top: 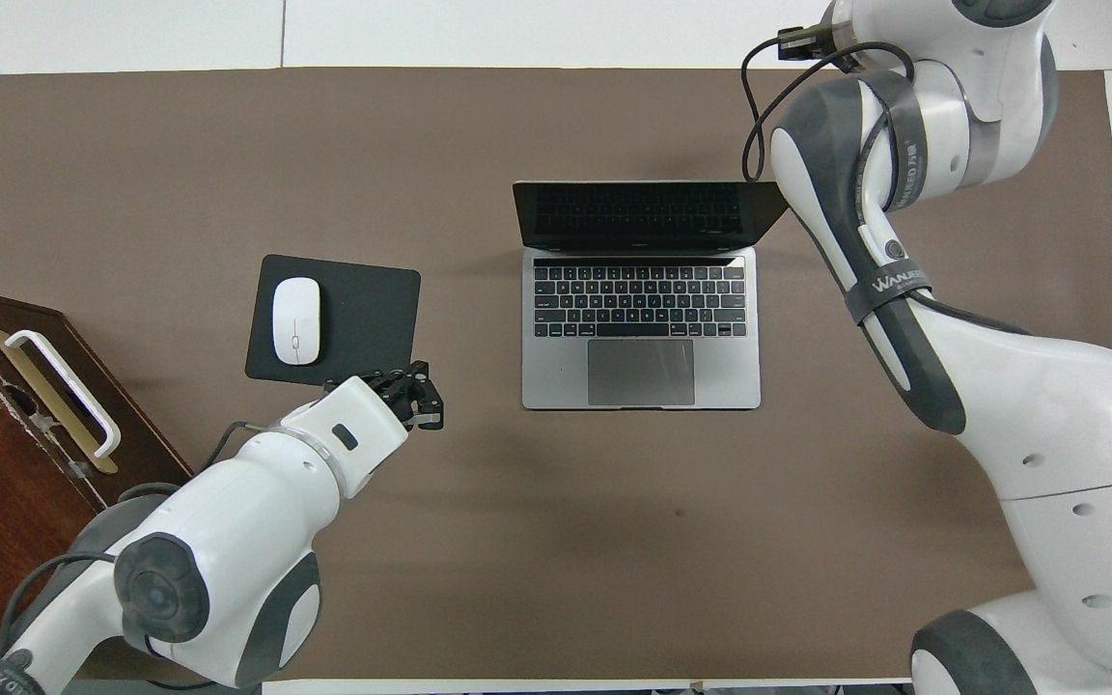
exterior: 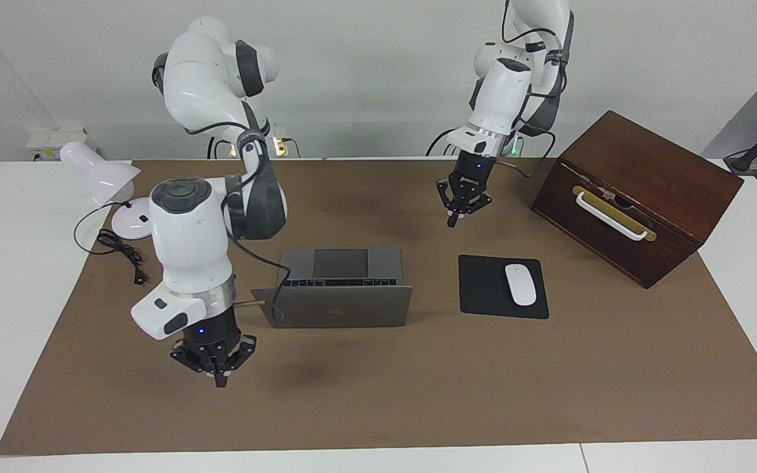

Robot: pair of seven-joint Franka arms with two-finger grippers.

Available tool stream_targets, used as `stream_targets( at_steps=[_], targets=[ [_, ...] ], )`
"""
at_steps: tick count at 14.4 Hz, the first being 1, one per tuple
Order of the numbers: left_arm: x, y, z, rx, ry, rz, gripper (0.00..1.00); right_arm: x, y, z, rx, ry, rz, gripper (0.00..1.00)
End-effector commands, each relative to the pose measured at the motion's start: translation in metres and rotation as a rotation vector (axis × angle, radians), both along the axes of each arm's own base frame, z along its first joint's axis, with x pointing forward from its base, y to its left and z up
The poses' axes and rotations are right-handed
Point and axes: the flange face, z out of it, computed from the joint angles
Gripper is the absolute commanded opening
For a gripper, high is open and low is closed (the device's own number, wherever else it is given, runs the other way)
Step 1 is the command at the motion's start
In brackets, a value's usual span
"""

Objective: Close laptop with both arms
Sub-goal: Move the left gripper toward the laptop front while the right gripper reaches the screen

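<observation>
Seeing the open laptop [exterior: 342, 289] between my claws: right claw [exterior: 221, 380] at its eight o'clock, left claw [exterior: 452, 221] at two o'clock in the facing view, both pinched together, empty.

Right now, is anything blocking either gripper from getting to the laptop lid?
Nothing visible is. The right gripper is up over bare mat beside the open laptop. The left gripper is over bare mat too, with the mouse pad off its path.

Bright, even overhead light; soft faint shadows fall on the brown mat [exterior: 418, 394]; both views are sharp.
</observation>
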Motion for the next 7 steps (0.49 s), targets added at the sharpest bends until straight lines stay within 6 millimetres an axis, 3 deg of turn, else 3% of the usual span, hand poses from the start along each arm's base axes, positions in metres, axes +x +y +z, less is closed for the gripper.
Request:
stream_targets(
  at_steps=[1,4,7],
  targets=[
    [-0.005,-0.027,-0.031,-0.034,-0.039,-0.008,0.0,-0.004,0.024,0.004,-0.018,0.006,0.02,0.0],
    [-0.011,-0.044,-0.043,-0.044,-0.068,-0.038,0.0,-0.013,0.055,0.005,-0.022,0.018,0.056,0.0],
    [-0.014,-0.055,-0.05,-0.043,-0.077,-0.06,0.0,-0.013,0.067,0.009,0.007,-0.007,0.072,0.0]
  ],
)
